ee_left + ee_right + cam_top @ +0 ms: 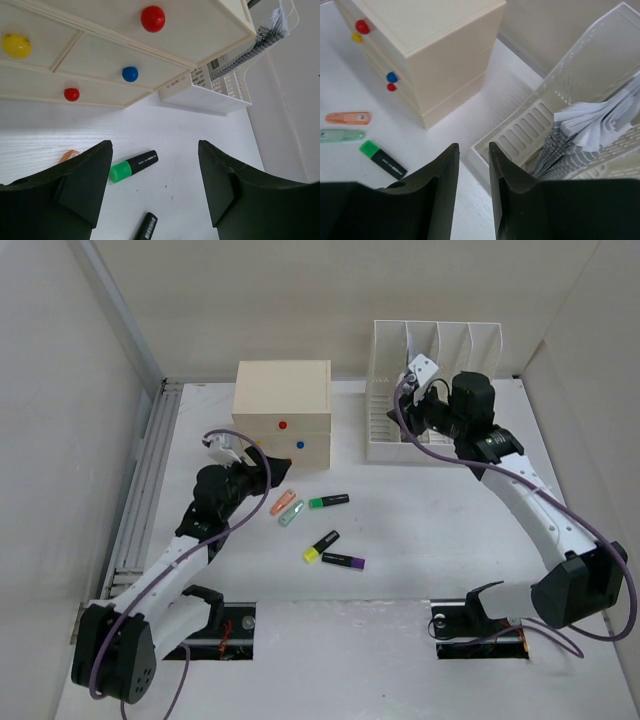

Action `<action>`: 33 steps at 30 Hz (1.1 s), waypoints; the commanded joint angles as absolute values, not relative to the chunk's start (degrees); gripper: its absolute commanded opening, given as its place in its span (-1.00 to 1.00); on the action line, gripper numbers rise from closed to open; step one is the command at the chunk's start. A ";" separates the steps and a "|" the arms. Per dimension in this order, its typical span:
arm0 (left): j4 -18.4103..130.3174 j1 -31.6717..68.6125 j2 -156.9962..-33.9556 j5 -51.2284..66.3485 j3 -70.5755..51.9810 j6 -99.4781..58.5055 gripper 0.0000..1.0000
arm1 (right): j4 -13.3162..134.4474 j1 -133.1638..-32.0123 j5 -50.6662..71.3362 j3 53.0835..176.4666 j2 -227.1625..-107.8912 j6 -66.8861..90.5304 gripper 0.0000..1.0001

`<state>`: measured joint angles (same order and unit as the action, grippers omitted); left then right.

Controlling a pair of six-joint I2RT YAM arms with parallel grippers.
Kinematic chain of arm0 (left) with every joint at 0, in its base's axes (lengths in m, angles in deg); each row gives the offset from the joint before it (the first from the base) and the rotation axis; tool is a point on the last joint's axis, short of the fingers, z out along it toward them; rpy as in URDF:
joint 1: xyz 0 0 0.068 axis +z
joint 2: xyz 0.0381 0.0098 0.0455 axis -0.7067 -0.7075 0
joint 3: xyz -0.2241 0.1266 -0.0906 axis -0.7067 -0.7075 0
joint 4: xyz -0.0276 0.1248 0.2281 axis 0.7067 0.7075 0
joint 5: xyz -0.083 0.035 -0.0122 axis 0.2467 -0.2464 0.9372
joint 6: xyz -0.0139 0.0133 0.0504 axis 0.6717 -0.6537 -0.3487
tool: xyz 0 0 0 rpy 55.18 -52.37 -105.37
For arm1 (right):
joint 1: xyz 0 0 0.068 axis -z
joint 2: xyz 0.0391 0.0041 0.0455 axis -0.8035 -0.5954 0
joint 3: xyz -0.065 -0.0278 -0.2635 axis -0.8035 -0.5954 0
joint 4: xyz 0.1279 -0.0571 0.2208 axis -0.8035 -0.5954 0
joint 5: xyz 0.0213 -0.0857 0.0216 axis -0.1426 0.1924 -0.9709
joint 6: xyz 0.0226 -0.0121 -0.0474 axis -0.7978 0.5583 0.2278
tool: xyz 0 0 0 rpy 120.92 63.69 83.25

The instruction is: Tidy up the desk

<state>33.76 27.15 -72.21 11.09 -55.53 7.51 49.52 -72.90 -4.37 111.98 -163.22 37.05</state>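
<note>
The white desk (430, 510) holds several highlighters in the middle: green (329, 501), orange (285, 503), mint (291, 513), yellow (321, 546) and purple (343, 561). My left gripper (262, 468) is wide open and empty, just in front of the cream drawer box (282, 412). In the left wrist view the gripper (155, 150) hovers above the desk with the green highlighter (132, 166) near its left finger. My right gripper (405, 420) hangs over the front left corner of the white file rack (435, 350). In the right wrist view the gripper (473, 147) is narrowly open and empty.
The rack holds folded papers (600, 120). The drawer box has coloured knobs, such as a blue one (130, 74). A grey rail (140, 490) runs along the left edge. Two dark cutouts (220, 630) (480, 630) lie near the arm bases. Walls enclose the desk.
</note>
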 commanded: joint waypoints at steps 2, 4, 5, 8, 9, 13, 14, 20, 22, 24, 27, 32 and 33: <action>19.58 25.81 -78.84 8.97 -56.33 10.73 0.33 | 50.26 -72.53 -13.92 110.86 -159.04 35.07 -0.28; 17.03 25.19 -81.58 8.01 -56.85 11.35 0.33 | 50.26 -72.53 -14.80 110.86 -157.64 35.07 -0.28; 14.05 25.19 -82.90 7.22 -56.86 11.35 0.33 | 50.26 -72.53 -14.81 110.86 -157.64 34.46 -0.28; 9.91 23.88 -87.82 4.59 -56.86 12.76 0.33 | 50.79 -72.01 -14.81 110.24 -156.41 34.46 -0.28; 8.15 23.88 -90.10 3.62 -56.07 12.76 0.33 | 50.79 -72.01 -14.81 109.72 -155.80 34.46 -0.28; 4.28 22.12 -95.73 0.79 -53.96 13.90 0.33 | 51.41 -72.01 -16.47 109.10 -154.57 33.93 -0.26; 4.27 22.12 -96.87 -0.08 -53.35 13.90 0.30 | 51.41 -72.01 -16.48 109.10 -154.56 33.41 -0.26; 1.19 20.19 -102.94 -4.47 -49.83 14.96 0.21 | 51.93 -71.48 -17.09 108.57 -152.80 33.40 -0.26; 0.58 20.18 -103.73 -5.79 -49.83 14.96 0.18 | 51.93 -71.48 -17.09 108.57 -152.28 33.40 -0.26; 0.05 19.66 -104.44 -6.68 -49.03 14.96 0.15 | 51.93 -71.48 -17.09 108.05 -151.75 33.40 -0.26; 0.05 19.66 -106.81 -7.29 -47.46 15.48 0.08 | 52.45 -71.48 -17.09 108.05 -151.75 33.40 -0.26; 0.05 19.13 -108.66 -7.82 -45.44 15.48 -0.12 | 52.46 -71.48 -17.09 107.53 -151.75 32.88 -0.26; 0.05 19.13 -108.66 -7.82 -45.43 15.48 -0.15 | 52.46 -71.48 -17.09 107.52 -151.75 32.88 -0.26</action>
